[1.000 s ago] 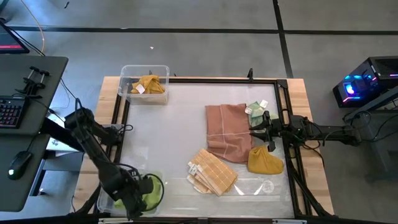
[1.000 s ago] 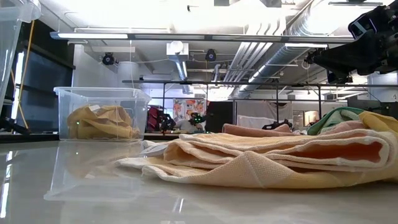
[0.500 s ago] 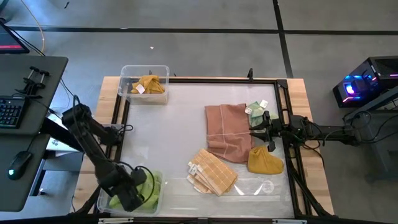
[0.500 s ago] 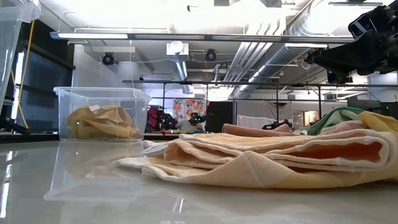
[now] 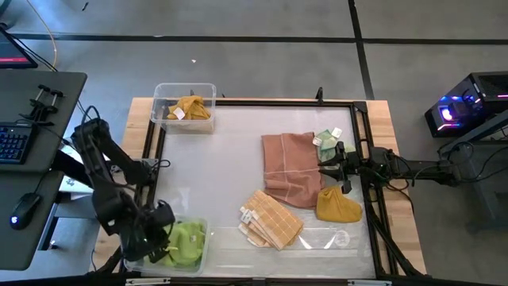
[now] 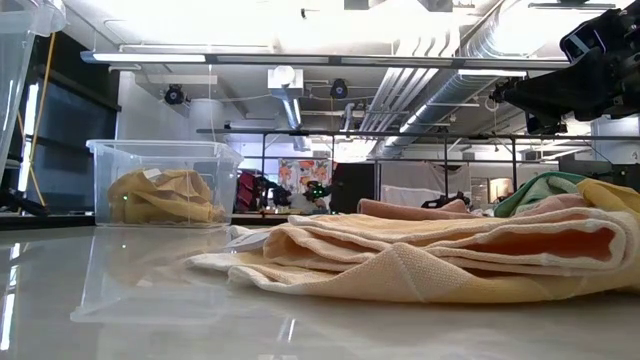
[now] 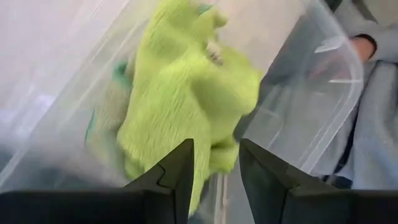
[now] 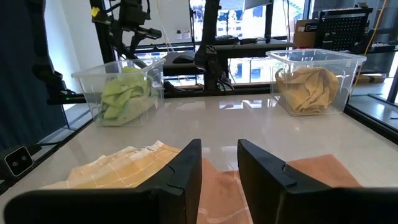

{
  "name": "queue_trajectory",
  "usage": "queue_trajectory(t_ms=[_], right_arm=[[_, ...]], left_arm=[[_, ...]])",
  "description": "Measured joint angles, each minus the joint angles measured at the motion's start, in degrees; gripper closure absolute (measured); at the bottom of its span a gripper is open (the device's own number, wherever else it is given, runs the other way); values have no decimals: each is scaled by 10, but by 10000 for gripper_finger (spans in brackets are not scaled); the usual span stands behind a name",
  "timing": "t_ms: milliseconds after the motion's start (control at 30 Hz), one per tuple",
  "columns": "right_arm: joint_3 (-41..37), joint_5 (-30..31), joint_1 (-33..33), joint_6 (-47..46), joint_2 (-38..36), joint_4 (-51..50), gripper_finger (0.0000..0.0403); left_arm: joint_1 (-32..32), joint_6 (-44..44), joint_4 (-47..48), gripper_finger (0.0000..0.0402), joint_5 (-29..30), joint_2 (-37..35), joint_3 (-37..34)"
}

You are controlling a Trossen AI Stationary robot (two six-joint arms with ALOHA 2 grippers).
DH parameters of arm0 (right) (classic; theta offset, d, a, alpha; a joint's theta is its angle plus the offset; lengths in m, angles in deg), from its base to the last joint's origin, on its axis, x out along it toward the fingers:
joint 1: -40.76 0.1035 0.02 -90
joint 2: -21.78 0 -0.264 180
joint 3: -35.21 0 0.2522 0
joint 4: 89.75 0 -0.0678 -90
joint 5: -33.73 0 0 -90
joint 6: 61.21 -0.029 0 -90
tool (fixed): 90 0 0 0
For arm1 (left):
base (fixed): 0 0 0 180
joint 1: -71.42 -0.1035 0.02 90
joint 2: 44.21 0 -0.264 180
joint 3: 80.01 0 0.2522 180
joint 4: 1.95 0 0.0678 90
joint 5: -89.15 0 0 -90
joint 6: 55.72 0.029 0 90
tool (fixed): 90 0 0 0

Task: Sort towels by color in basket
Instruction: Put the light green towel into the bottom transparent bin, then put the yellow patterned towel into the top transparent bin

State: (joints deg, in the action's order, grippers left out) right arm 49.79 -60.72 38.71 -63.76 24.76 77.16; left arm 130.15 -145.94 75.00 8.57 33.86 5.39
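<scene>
A lime green towel (image 7: 186, 87) lies in the clear bin (image 5: 200, 256) at the table's near left corner. My left gripper (image 7: 216, 171) hangs open above it, over the bin's left side (image 5: 152, 232), touching nothing. A mustard towel (image 5: 189, 108) fills the far-left bin (image 5: 159, 94). On the table lie a pink-brown towel (image 5: 290, 168), a tan checked towel (image 5: 271, 221), a mustard towel (image 5: 337, 206) and a sage green towel (image 5: 325, 143). My right gripper (image 5: 327, 167) waits open and level at the right, above the pink-brown towel's edge (image 8: 311, 171).
Black frame rails (image 5: 361, 151) run round the white table top. A desk with a keyboard (image 5: 12, 143) stands beyond the left edge. A person's grey sleeve and hand (image 7: 364, 46) show past the near-left bin in the left wrist view. Bare table top (image 5: 206, 171) lies between the bins and the towels.
My left gripper has opened and let go of the lime green towel, which now lies spread in the near-left bin. The gripper has risen and drawn back toward the table's left edge, rolling as it went.
</scene>
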Motion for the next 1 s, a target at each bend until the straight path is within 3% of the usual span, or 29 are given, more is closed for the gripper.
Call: queue_trajectory(t_ms=[200,467,733,867,1000], right_arm=[[0,0,0,0,0,0,305],[0,0,0,0,0,0,305],[0,0,0,0,0,0,305],[0,0,0,0,0,0,305],[0,0,0,0,0,0,305]], left_arm=[[-7,48,-37,321,-3,38,-35],[-7,34,-76,359,-70,97,-71],[-7,7,-71,376,-106,67,-57],[-7,28,-69,383,-63,38,-24],[-8,92,-71,388,44,15,7]])
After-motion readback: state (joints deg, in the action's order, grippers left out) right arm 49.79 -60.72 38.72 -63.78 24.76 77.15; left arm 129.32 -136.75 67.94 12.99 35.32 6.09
